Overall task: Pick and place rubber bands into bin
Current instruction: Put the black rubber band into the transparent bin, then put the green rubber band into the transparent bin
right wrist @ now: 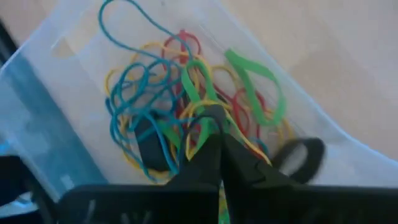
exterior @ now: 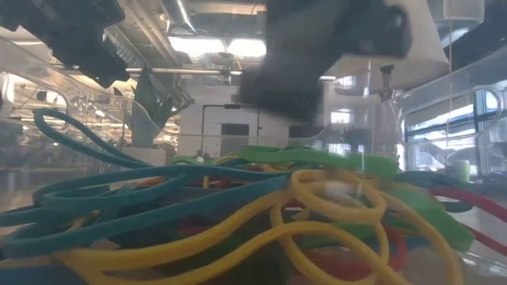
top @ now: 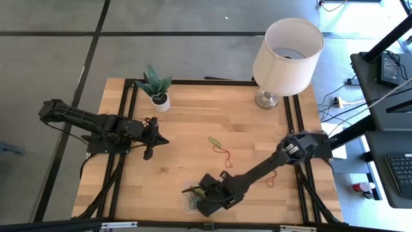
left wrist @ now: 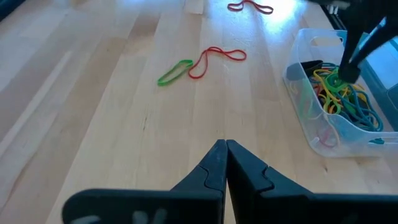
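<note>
Your right gripper (right wrist: 214,134) is over the bin (top: 191,201) at the table's (top: 193,135) front edge, fingers closed, tips above the rubber bands (right wrist: 186,112) piled inside; whether they pinch one, you cannot tell. A green band (left wrist: 175,72) and red band (left wrist: 214,60) lie mid-table. Your left gripper (left wrist: 225,149) waits closed near the left edge.
</note>
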